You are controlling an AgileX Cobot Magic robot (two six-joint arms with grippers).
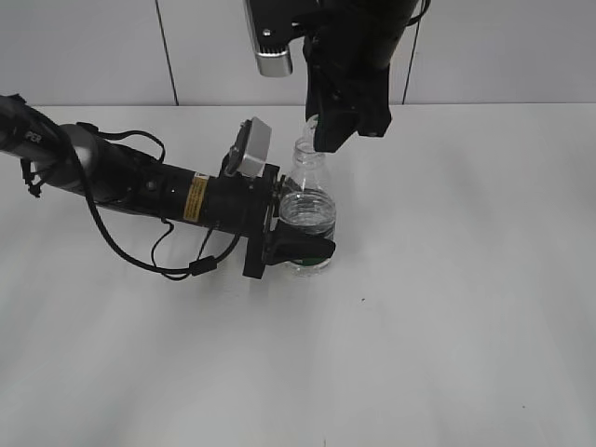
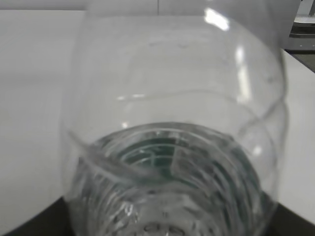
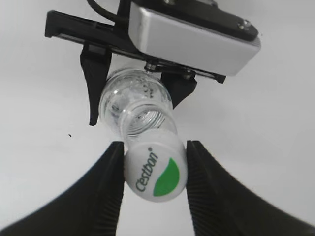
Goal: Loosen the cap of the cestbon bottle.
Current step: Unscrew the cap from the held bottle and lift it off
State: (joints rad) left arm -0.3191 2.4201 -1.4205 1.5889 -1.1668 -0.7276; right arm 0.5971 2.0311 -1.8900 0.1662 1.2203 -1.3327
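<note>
The cestbon bottle (image 1: 307,200) stands on the white table, clear with a dark green label band low down. My left gripper (image 1: 303,247) is shut on the bottle's lower body from the left. In the left wrist view the bottle (image 2: 172,128) fills the frame and hides the jaws. My right gripper (image 1: 321,130) reaches down from above onto the bottle's top. In the right wrist view its two black fingers (image 3: 155,172) press both sides of the white cap (image 3: 155,172), which shows a green leaf mark and "Cestbon" lettering. The bottle (image 3: 133,98) and left gripper show below it.
The white table (image 1: 447,307) spreads around the bottle. The left arm (image 1: 140,182) with its cables lies low across the table's left side. A pale wall (image 1: 503,47) rises behind the table. A small dark speck (image 1: 363,300) lies on the table to the right of the bottle.
</note>
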